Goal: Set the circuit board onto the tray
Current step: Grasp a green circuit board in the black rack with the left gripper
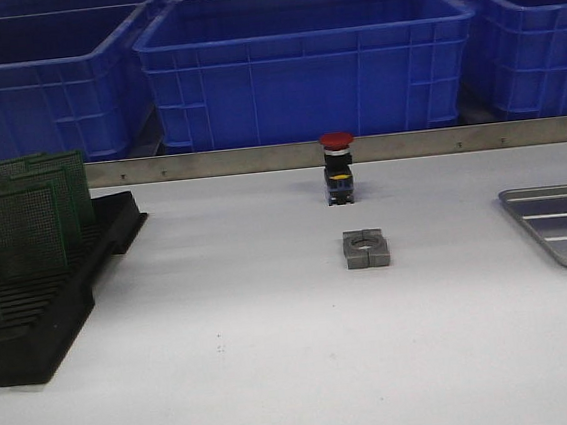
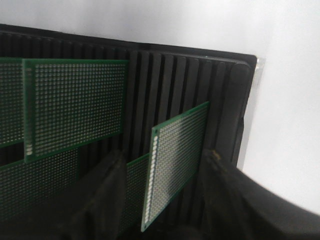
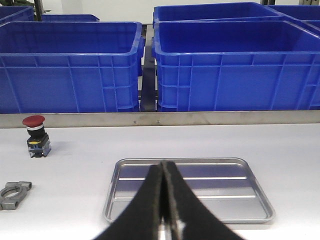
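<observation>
Several green perforated circuit boards stand upright in a black slotted rack at the table's left. In the left wrist view my left gripper is open, with one dark finger on each side of a tilted circuit board standing in the rack. The jaws do not touch the board. The silver-grey ribbed tray lies at the right edge of the table and holds nothing. My right gripper is shut and empty, just in front of the tray.
A red-capped push button stands mid-table, with a grey metal clamp block in front of it. Big blue bins line the back behind a metal strip. More boards stand in the rack beside the left gripper.
</observation>
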{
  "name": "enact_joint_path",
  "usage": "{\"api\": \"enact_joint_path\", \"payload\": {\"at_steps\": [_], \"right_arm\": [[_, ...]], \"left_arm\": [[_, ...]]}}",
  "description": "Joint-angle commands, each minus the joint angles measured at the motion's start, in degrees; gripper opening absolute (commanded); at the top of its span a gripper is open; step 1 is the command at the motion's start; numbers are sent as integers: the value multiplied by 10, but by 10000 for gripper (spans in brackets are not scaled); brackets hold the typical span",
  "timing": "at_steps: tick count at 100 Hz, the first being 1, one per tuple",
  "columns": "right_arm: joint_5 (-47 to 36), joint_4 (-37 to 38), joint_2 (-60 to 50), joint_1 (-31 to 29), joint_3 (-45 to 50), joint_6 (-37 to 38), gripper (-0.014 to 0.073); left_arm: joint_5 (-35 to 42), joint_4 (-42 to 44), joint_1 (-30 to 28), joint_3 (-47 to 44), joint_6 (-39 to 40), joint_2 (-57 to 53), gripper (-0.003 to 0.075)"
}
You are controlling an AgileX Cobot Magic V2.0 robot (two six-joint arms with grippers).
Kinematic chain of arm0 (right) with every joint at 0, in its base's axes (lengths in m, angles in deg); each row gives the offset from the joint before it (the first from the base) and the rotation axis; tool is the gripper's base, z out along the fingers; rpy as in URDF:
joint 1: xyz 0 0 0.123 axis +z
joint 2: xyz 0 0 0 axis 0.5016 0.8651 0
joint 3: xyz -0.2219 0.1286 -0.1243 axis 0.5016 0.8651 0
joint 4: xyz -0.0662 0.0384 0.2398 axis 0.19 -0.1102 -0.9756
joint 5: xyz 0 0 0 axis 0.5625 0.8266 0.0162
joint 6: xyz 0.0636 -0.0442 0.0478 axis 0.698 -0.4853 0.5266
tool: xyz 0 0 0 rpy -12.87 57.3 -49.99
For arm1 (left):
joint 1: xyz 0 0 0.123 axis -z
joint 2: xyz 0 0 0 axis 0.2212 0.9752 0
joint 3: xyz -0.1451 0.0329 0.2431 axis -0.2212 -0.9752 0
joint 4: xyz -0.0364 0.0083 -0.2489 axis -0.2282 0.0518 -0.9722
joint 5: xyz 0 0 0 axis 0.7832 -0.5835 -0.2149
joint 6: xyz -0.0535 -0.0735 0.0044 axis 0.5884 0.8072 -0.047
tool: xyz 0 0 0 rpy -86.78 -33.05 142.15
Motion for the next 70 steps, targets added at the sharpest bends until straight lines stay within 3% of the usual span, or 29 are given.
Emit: {"api": "enact_joint_path", "payload": {"at_steps": [1,21,50,70], "right_arm": [[-42,8,-16,-4,-7,0,-62],[-42,8,-16,-4,-7,0,-62],[-42,8,-16,-4,-7,0,-62],[-42,8,-16,-4,-7,0,-62]], "left_arm": [[13,-17,-1,18,0,-6,322],[8,-17,-1,18,0,13,274],[-10,-17,-1,18,0,13,-22],[-61,-17,-1,36,0,13,-20]]}}
